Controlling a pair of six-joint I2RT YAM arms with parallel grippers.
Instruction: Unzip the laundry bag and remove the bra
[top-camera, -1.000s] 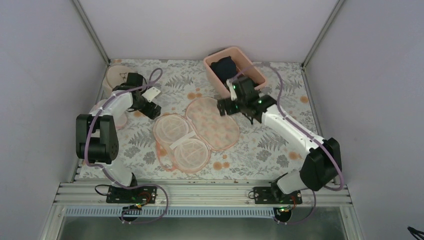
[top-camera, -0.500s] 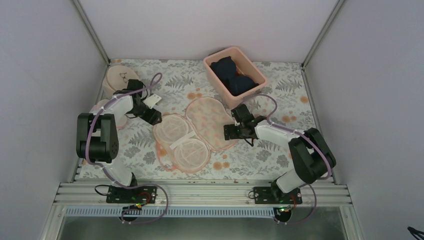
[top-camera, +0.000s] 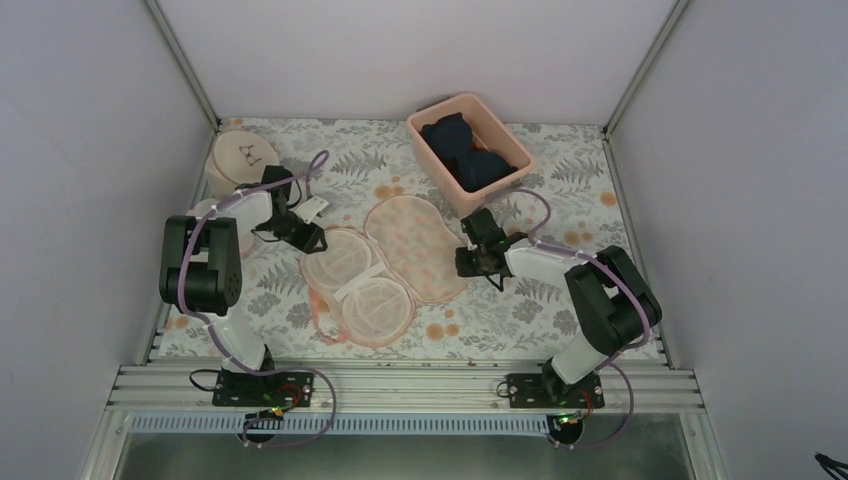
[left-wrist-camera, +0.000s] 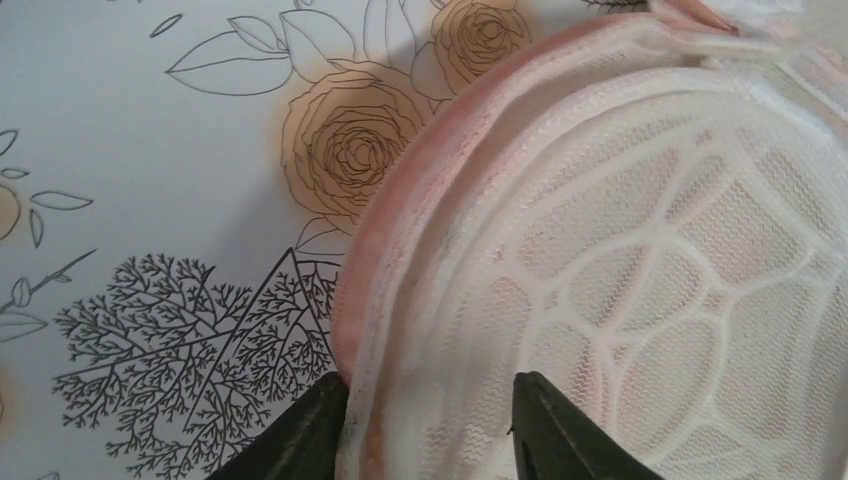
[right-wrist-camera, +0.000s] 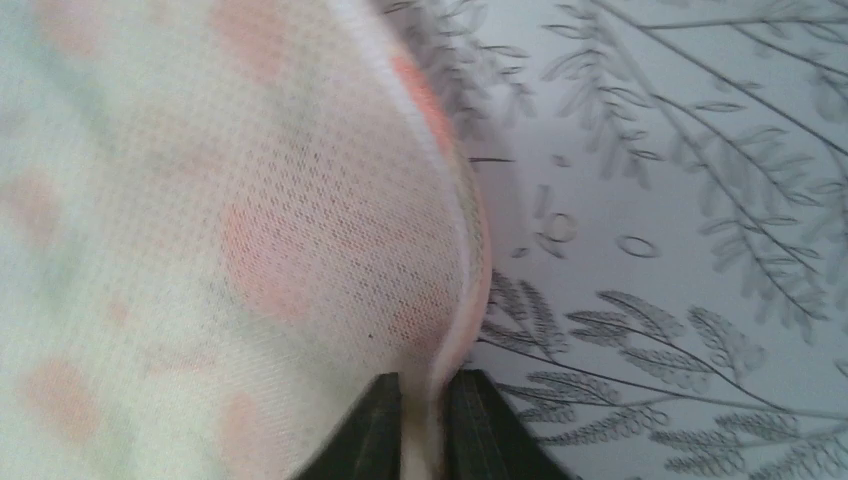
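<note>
The laundry bag (top-camera: 385, 265) is lying unzipped and spread flat in the middle of the desk (top-camera: 500, 325). Its pale mesh cups are facing up on the near-left half, and the flower-printed half is lying to the far right of them. The bra (top-camera: 465, 155), a dark bundle, is sitting inside the pink bin (top-camera: 440, 108) at the far side of the desk, well apart from the bag.

The left gripper (top-camera: 308, 238) is reaching down at the bag's far-left edge. In the left wrist view its fingers (left-wrist-camera: 300, 440) are standing fairly wide apart, straddling the pink rim and a strip of white mesh without squeezing it.

The right gripper (top-camera: 468, 262) is resting low at the bag's right edge. In the right wrist view its fingers (right-wrist-camera: 372, 435) are drawn narrow, pinching the bag's pink-trimmed rim between them, with the printed fabric spreading away to the left.

A round beige bag (top-camera: 238, 152) with a small dark drawing is lying in the far-left corner, beyond the left arm.
</note>
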